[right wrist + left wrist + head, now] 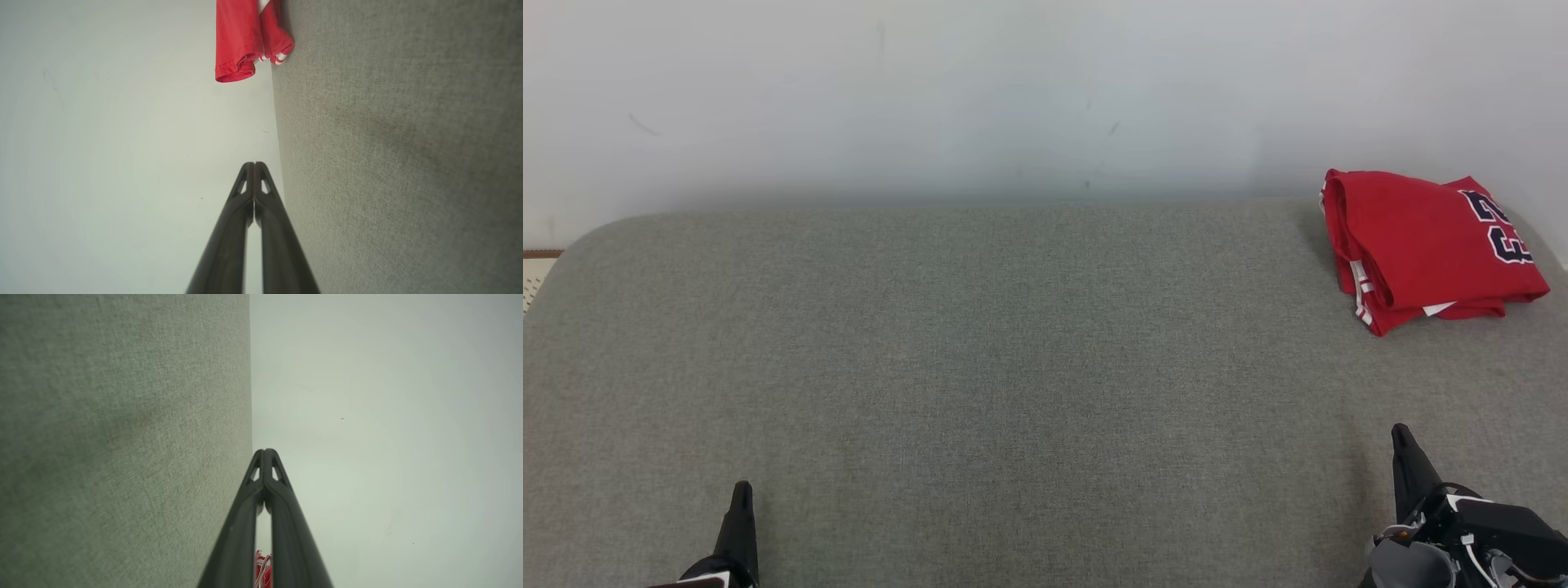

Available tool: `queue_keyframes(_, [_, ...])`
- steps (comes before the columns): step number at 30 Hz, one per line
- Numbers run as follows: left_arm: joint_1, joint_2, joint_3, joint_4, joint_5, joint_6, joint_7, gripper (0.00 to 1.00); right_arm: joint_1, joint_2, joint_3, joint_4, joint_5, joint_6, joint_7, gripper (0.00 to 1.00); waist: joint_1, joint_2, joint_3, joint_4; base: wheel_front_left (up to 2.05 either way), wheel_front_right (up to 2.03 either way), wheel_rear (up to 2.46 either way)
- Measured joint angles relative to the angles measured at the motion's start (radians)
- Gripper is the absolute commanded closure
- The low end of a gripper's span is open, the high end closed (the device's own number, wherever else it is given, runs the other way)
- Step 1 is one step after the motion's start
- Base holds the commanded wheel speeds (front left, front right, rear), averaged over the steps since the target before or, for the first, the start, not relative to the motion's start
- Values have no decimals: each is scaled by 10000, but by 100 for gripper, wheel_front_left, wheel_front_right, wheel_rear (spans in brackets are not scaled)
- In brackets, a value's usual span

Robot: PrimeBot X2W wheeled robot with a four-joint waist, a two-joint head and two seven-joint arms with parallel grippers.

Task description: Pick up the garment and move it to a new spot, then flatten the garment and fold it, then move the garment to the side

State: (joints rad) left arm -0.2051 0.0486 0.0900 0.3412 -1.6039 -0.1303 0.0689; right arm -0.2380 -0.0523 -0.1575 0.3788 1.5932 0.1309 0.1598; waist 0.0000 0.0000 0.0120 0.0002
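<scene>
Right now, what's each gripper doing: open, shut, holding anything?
Left gripper: shut, holding nothing.
Right gripper: shut, holding nothing; the folded red jersey lies apart.

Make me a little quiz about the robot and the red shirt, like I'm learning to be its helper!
1. True or false: the red garment lies folded at the far right of the grey fabric surface.
2. Pick one. The left gripper and the right gripper are: A both open; B both shut and empty; C one holding the red garment.
3. Fill in: the gripper nearer the red garment is the ____ one.
Key: 1 true; 2 B; 3 right.
</scene>
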Motion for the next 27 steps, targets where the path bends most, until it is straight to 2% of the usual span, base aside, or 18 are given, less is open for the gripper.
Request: queue_keyframes(27, [0,0,2,0,0,0,0,100,0,2,-2,2,-4,0,0,100,0,0,0,0,0,0,0])
